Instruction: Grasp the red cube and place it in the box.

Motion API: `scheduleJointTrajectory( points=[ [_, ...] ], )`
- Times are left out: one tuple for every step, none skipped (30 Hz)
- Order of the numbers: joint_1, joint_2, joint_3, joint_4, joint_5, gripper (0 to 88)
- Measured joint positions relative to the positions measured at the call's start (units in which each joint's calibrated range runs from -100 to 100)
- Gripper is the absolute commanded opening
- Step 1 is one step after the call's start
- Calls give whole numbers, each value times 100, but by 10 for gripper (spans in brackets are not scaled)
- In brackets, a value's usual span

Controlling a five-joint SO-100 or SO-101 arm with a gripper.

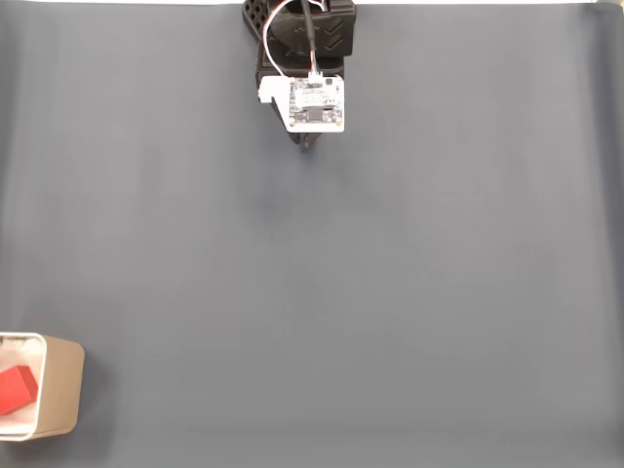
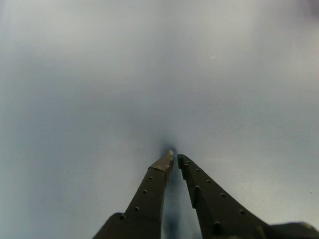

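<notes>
The cube (image 1: 17, 388) already lies inside the box (image 1: 60, 395) at the fixed view's lower left. The gripper (image 2: 175, 158) is well apart, up top, jaws closed on nothing, tips near the counter (image 1: 390, 292). Best simply to stay parked, clear of the box.

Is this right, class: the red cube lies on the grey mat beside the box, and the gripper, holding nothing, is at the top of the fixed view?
Not quite. In the fixed view the red cube lies inside the box, not on the mat beside it. The rest holds: the gripper holds nothing and sits at the top of that view.
</notes>
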State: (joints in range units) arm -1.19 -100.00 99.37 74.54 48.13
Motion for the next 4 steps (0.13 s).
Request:
scheduleJointTrajectory(
  points=[
    [0, 0, 0, 0, 0, 1],
    [0, 0, 0, 0, 0, 1],
    [0, 0, 0, 0, 0, 1],
    [0, 0, 0, 0, 0, 1]
  ],
)
